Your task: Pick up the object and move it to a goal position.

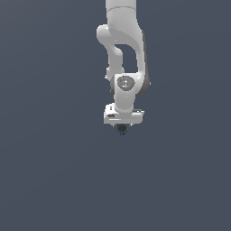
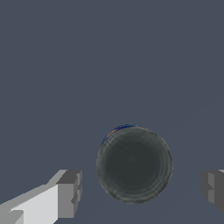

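Note:
The object (image 2: 134,165) is an upright can with a round dark grey top and a thin blue edge, resting on the flat grey-blue floor. In the wrist view it sits between my two grey fingertips (image 2: 70,192), with a clear gap on each side. My gripper (image 2: 141,189) is open around it and not touching it. In the exterior view the white gripper (image 1: 122,126) hangs straight down from the arm, and the object (image 1: 122,130) shows as a tiny dark spot just under the hand. No goal position is marked in either view.
The white Panda arm (image 1: 124,49) comes down from the top middle of the exterior view. Around it lies only the plain grey-blue floor (image 1: 54,171).

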### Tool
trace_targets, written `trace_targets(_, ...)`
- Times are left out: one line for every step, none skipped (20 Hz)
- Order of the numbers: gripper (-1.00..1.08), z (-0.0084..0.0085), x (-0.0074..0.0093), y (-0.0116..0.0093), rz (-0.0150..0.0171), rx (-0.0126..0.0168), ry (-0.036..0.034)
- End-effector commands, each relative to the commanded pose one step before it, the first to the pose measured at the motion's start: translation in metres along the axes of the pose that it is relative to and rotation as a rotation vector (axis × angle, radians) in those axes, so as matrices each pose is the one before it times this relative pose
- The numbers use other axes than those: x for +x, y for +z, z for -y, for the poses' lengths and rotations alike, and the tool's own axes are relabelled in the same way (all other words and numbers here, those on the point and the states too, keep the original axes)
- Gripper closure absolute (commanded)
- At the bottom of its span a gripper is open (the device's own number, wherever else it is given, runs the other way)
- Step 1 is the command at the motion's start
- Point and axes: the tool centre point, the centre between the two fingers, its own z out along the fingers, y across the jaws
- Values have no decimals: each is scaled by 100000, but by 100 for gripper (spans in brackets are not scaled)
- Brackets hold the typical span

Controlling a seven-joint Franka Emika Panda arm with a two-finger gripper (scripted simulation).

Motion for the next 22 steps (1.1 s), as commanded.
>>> trace_targets(-92, 3, -72, 820, 92, -4, -3)
trace_targets(-92, 2, -22, 446, 0, 0, 0)
trace_targets(-92, 13, -28, 464, -66, 2, -19)
trace_targets(-92, 3, -24, 535, 0, 0, 0)
trace_targets(-92, 3, -17, 484, 0, 0, 0)
trace_targets(-92, 3, -9, 421, 0, 0, 0)
trace_targets(-92, 3, -1, 358, 0, 0, 0)
trace_targets(-92, 2, 7, 296, 0, 0, 0)
trace_targets(-92, 4, 11, 199, -69, 0, -2)
trace_targets(-92, 2, 16, 179, 0, 0, 0)
trace_targets(-92, 2, 15, 125, 0, 0, 0)
trace_targets(-92, 1, 11, 73, 0, 0, 0)
trace_targets(-92, 0, 4, 24, 0, 0, 0)
trace_targets(108, 0, 0, 0, 0, 0, 0)
trace_targets(108, 0, 0, 0, 0, 0, 0)
trace_targets(108, 0, 0, 0, 0, 0, 0)
trace_targets(108, 0, 0, 0, 0, 0, 0)
trace_targets(108, 0, 0, 0, 0, 0, 0)
trace_targets(108, 0, 0, 0, 0, 0, 0)
trace_targets(108, 0, 0, 0, 0, 0, 0)
trace_targets(108, 0, 0, 0, 0, 0, 0)
trace_targets(108, 0, 0, 0, 0, 0, 0)
